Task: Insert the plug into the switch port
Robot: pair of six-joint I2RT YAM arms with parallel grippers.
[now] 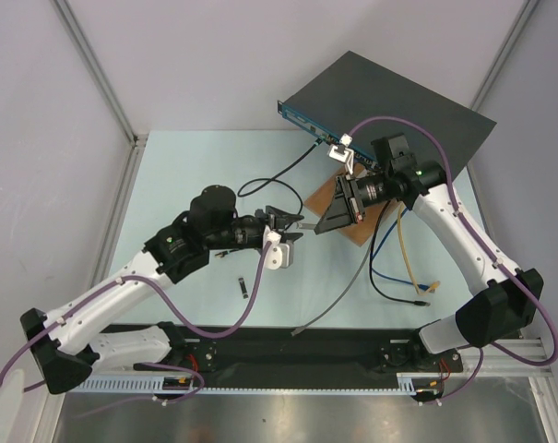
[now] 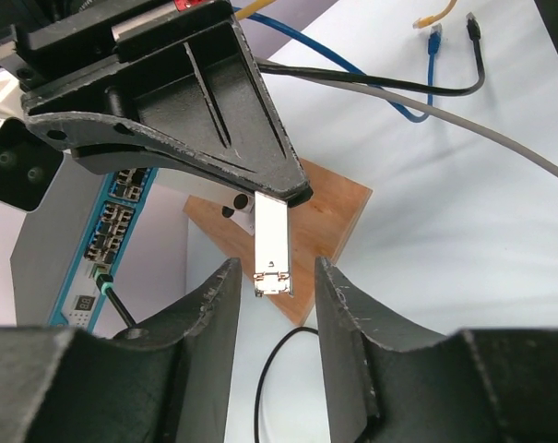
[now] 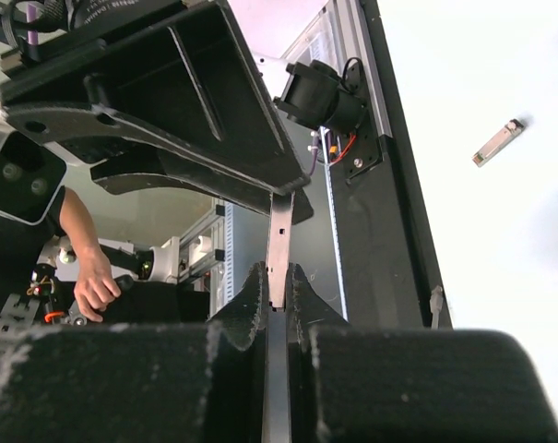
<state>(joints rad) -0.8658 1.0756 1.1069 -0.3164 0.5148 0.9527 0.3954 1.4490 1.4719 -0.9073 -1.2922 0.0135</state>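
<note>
The plug (image 2: 272,249), a slim silver metal module, is clamped in my shut right gripper (image 3: 279,277) and sticks out from its fingertips. My left gripper (image 2: 272,277) stands open around the plug's free end, with a gap on each side. From above, the two grippers (image 1: 292,221) (image 1: 326,214) meet tip to tip over the table's middle, near the wooden board (image 1: 366,221). The switch (image 1: 398,101) is a flat black box at the back right. Its blue front face (image 2: 112,231) shows rows of small sockets.
A second silver module (image 1: 243,286) lies on the table in front of the left arm. A black cable (image 1: 279,175) runs from the switch face. Blue, yellow, black and grey cables (image 1: 389,268) trail beside the right arm. A white bracket (image 1: 343,148) stands on the board's far end.
</note>
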